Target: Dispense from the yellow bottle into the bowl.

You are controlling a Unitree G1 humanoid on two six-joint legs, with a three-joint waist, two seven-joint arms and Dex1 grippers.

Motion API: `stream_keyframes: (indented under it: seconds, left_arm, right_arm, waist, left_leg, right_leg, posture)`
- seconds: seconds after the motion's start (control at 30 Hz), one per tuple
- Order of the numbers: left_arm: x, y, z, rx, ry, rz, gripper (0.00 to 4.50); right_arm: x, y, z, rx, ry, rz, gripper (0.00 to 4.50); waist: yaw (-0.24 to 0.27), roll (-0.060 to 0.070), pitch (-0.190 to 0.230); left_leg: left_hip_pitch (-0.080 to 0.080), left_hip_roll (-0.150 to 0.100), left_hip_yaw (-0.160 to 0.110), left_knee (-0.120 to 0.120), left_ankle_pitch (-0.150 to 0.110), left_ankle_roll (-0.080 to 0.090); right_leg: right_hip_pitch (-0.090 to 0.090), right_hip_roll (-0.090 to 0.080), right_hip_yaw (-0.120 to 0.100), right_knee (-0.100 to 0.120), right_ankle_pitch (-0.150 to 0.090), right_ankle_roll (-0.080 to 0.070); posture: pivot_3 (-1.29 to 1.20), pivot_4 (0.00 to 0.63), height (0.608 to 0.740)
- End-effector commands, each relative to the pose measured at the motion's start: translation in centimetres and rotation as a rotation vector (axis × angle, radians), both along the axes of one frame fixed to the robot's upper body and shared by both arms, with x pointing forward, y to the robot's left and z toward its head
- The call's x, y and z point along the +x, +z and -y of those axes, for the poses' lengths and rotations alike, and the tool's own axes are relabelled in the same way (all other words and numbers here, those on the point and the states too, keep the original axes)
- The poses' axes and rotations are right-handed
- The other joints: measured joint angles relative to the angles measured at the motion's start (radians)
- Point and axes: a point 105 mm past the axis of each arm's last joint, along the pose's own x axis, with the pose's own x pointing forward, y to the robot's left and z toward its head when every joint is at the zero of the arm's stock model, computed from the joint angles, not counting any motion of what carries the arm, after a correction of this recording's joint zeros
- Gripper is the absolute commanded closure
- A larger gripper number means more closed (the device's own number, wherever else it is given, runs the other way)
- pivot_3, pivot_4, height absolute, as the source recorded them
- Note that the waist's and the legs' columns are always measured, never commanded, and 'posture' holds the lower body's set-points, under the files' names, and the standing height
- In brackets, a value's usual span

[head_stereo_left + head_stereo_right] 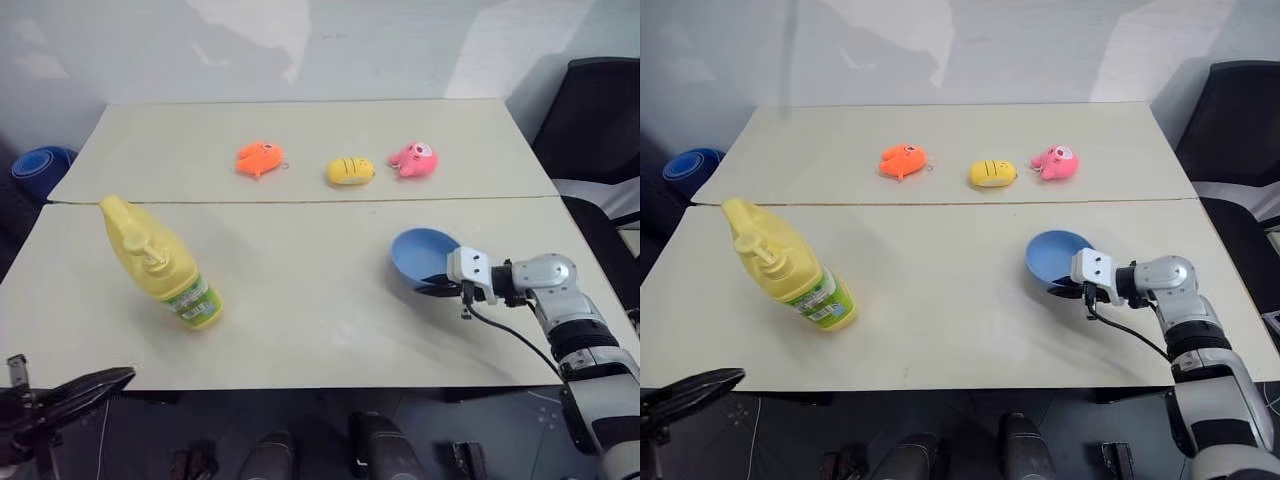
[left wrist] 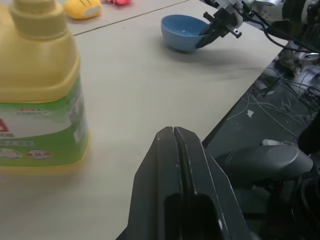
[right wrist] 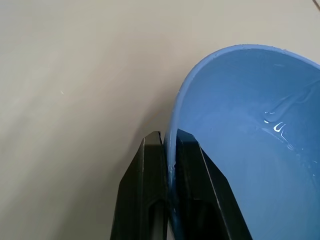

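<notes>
The bowl (image 1: pixel 421 257) sits on the bench (image 1: pixel 300 320) toward its right front edge, and serves as the landmark here. From the head camera the right end effector (image 1: pixel 440 286) meets the bowl's near rim, but the grip itself is hard to read there; the right wrist view settles it, showing one black finger outside the wall and one inside, pinching the light-blue rim (image 3: pixel 172 135) between them, with a few glistening wet streaks inside the bowl. The yellow bottle (image 1: pixel 160 265) stands well to the left of the bowl, upright, its green-white label near the base. The left end effector (image 2: pixel 172 134), fingers pressed together with nothing between them, hovers off the bench's front edge, far left of the bowl and nearer than the bottle. Beyond the bowl, across a seam in the bench, lie an orange plush (image 1: pixel 259 158), a small yellow plush (image 1: pixel 350 171) and a pink plush (image 1: pixel 414 159).
</notes>
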Motion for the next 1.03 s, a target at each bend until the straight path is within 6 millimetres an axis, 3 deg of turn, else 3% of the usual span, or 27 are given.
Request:
stream_keyframes:
  seconds: [0.03, 0.2, 0.37, 0.5, 0.63, 0.77, 0.87, 1.03]
  left_arm:
    - [0.5, -0.4, 0.7, 0.037, -0.026, 0.041, 4.47]
    - [1.0, -2.5, 1.5, 0.089, -0.062, 0.025, 4.5]
    - [2.2, -4.5, 1.0, 0.135, 0.011, -0.02, 4.5]
    - [2.6, -4.7, 1.0, 0.152, 0.037, 0.025, 3.66]
    - [2.9, -4.9, 0.2, 0.158, 0.112, 0.063, 2.53]
    - [3.0, -6.9, -1.1, 0.262, 0.174, 0.088, 1.33]
    - [3.1, -7.4, -1.4, 0.28, 0.183, 0.113, 0.45]
    - [3.3, -7.9, -1.0, 0.253, 0.177, 0.081, 0.45]
  right_arm:
    - [0.7, -0.1, 0.6, 0.071, -0.09, 0.003, 4.5]
    - [0.3, -0.7, -0.2, 0.089, -0.054, 0.005, 2.98]
    - [-0.3, 0.6, -0.7, 0.182, -0.005, 0.067, 1.2]
    - [-1.5, 2.8, -0.9, 0.335, 0.038, 0.134, 0.0]
    - [-5.1, 4.9, -1.2, 0.456, 0.095, 0.155, 0.0]
    - [-9.8, 3.2, -1.4, 0.432, 0.121, 0.085, 0.0]
    - [-11.3, 2.3, -1.4, 0.411, 0.113, 0.064, 0.0]
    - [-11.8, 1.0, -1.0, 0.4, 0.038, 0.102, 0.0]
  waist:
    - [-0.001, 0.0, 0.0]
    - [-0.002, 0.0, 0.0]
    - [-0.001, 0.0, 0.0]
    - [0.0, 0.0, 0.0]
    - [0.014, 0.0, 0.001]
    - [0.031, 0.0, 0.0]
    - [0.039, -0.001, 0.001]
    - [0.039, -0.002, 0.001]
  left_leg:
    - [0.004, 0.0, 0.0, -0.001, 0.0, 0.0]
    - [0.008, 0.001, 0.0, -0.001, -0.001, 0.001]
    - [0.007, 0.001, 0.0, -0.001, -0.001, 0.001]
    - [0.007, 0.001, -0.001, -0.001, -0.001, 0.001]
    - [0.006, 0.002, -0.002, -0.001, -0.002, 0.001]
    - [0.007, 0.002, -0.002, -0.001, -0.002, 0.001]
    - [0.007, 0.002, -0.002, -0.001, -0.002, 0.002]
    - [0.009, 0.002, 0.0, 0.0, -0.003, 0.003]
  right_leg:
    - [0.004, 0.0, 0.0, -0.001, 0.0, 0.0]
    - [0.009, 0.001, 0.0, -0.002, 0.0, 0.0]
    - [0.008, 0.001, 0.0, -0.002, 0.0, 0.0]
    - [0.008, 0.001, 0.0, -0.002, 0.0, 0.0]
    - [0.008, 0.001, -0.001, -0.003, 0.0, 0.0]
    - [0.01, 0.001, -0.001, -0.004, 0.0, 0.001]
    - [0.01, 0.001, -0.001, -0.005, 0.001, 0.001]
    - [0.011, 0.001, 0.001, -0.005, 0.002, 0.002]
  posture:
    - [0.0, 0.15, 0.74]
    - [0.0, 0.15, 0.74]
    - [0.0, 0.15, 0.74]
    - [0.0, 0.15, 0.74]
    - [0.0, 0.15, 0.74]
    - [0.0, 0.15, 0.74]
    - [0.0, 0.15, 0.74]
    - [0.0, 0.15, 0.74]
